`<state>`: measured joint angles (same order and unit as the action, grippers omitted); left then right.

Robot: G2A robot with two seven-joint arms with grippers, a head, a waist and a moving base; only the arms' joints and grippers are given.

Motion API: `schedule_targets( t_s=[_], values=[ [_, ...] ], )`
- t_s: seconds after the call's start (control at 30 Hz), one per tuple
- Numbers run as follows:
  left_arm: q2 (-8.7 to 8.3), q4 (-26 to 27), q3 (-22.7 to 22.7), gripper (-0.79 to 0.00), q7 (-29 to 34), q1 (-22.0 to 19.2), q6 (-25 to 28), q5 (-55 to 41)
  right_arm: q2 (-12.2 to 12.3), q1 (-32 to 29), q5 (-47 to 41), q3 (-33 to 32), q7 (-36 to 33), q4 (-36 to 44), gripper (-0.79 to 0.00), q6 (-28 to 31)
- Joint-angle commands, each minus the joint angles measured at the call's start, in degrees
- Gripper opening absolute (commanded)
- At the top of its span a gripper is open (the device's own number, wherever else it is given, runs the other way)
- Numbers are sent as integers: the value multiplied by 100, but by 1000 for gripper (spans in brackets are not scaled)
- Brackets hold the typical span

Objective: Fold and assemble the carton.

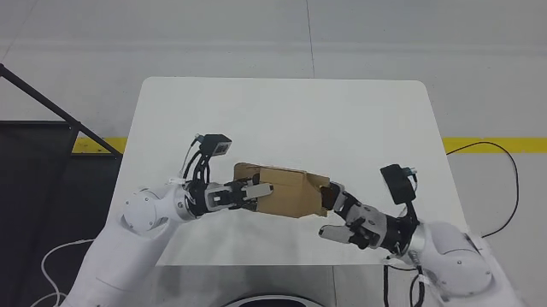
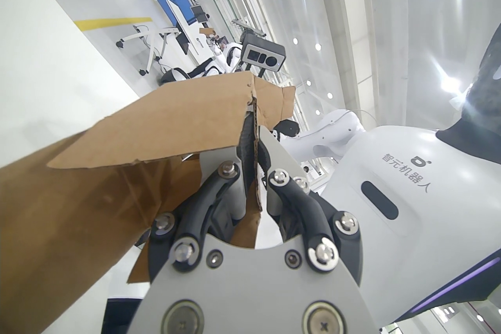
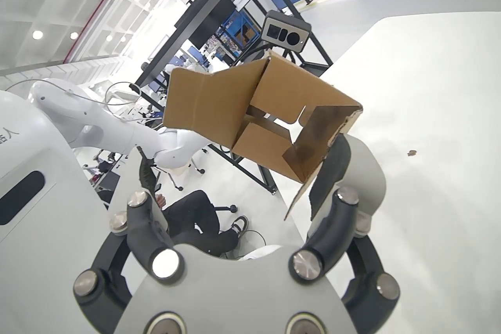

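A brown cardboard carton (image 1: 286, 191) is held above the near part of the white table (image 1: 342, 119), partly opened into a tube with loose flaps. My left gripper (image 1: 259, 191) is shut on the wall at its left end; the left wrist view shows the corrugated edge (image 2: 256, 139) pinched between the fingers (image 2: 270, 155). My right gripper (image 1: 335, 213) stands open at the carton's right end. In the right wrist view the carton (image 3: 219, 104) shows its open inside, and one finger (image 3: 336, 163) rests against the edge of a flap while the other finger (image 3: 146, 171) is apart.
A small brown scrap (image 3: 411, 153) lies on the table beyond the carton. A black metal frame (image 1: 34, 102) stands off the table's left side. The far half of the table is bare white surface.
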<state>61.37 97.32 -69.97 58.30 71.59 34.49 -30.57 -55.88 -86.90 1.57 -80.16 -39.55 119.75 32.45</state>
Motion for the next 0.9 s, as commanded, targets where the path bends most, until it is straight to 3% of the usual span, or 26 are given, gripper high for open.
schedule_targets(
  t_s=[0.0,0.27,0.87],
  values=[
    [0,44,-8,-785,-87,32,28,150,-3,-48,164,-2,79,82,0,-80],
    [-6,162,-56,-785,-279,122,63,423,-15,-134,598,115,226,308,0,-301],
    [-12,186,-49,-785,-409,161,90,647,-19,-122,468,141,332,334,0,-266]
  ],
)
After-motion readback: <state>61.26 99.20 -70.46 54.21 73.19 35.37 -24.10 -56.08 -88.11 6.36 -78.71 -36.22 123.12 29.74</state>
